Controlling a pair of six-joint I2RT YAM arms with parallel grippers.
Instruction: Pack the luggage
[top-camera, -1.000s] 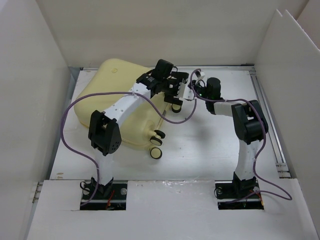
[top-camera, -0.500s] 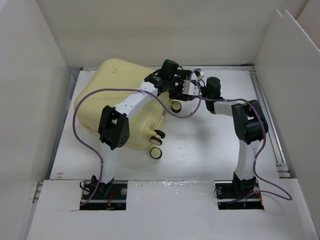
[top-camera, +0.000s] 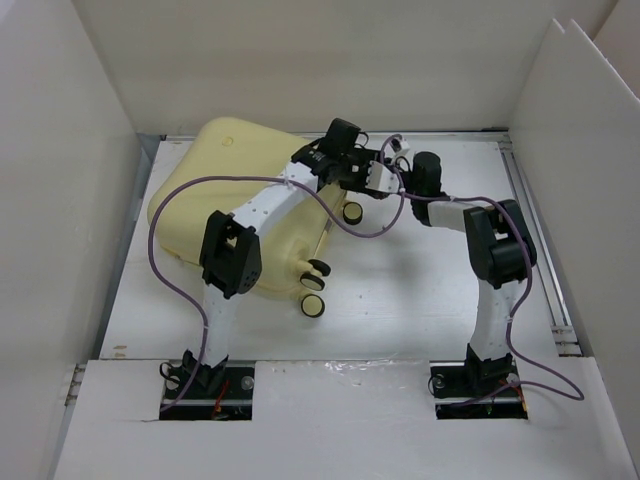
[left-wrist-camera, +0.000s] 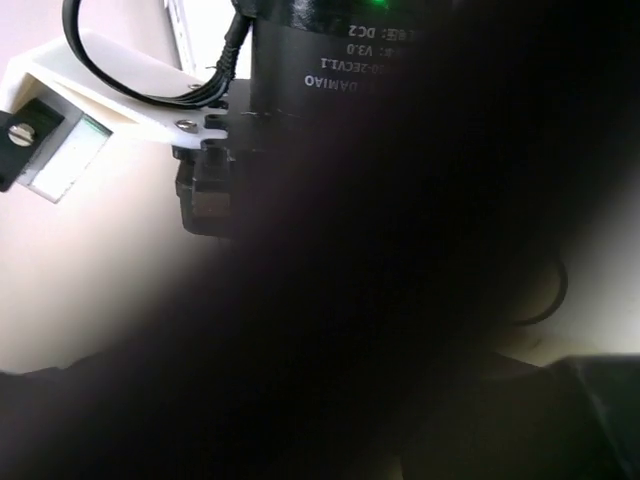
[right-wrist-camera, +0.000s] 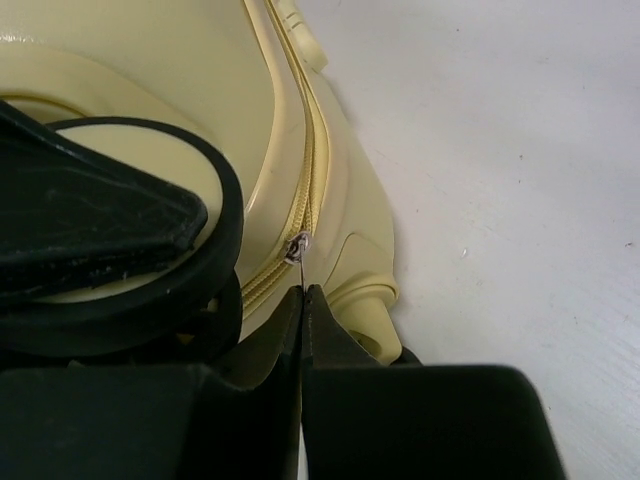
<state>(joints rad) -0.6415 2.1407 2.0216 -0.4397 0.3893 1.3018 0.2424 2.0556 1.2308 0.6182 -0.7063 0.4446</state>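
**Inspector:** Item located. The pale yellow hard-shell suitcase (top-camera: 215, 190) lies flat on the white desk (top-camera: 430, 290), back left. Its shell halves are together and its small black-and-cream wheels (top-camera: 313, 306) face the right side. No lining shows.

**Assessor:** And the jaws?

**Inspector:** The right jaws are pressed together at the suitcase's edge. The thin metal zip pull (right-wrist-camera: 297, 248) runs straight into their tips and appears pinched there. The left jaws sit over the same corner, close against the wrist of the right arm (top-camera: 440, 205). The left wrist view is mostly dark, so their width cannot be told.

**Assessor:** Step in hand?

**Inspector:** Judged to be work on the zip that runs round the shell, a late stage of packing.

**Assessor:** Requirement for the next move?

**Inspector:** A steady draw along the zip track, kept in line with the seam as it rounds the corner. The tab is thin and could slip from the grip. The shell may also slide on the desk unless the left arm (top-camera: 262, 205) steadies it.
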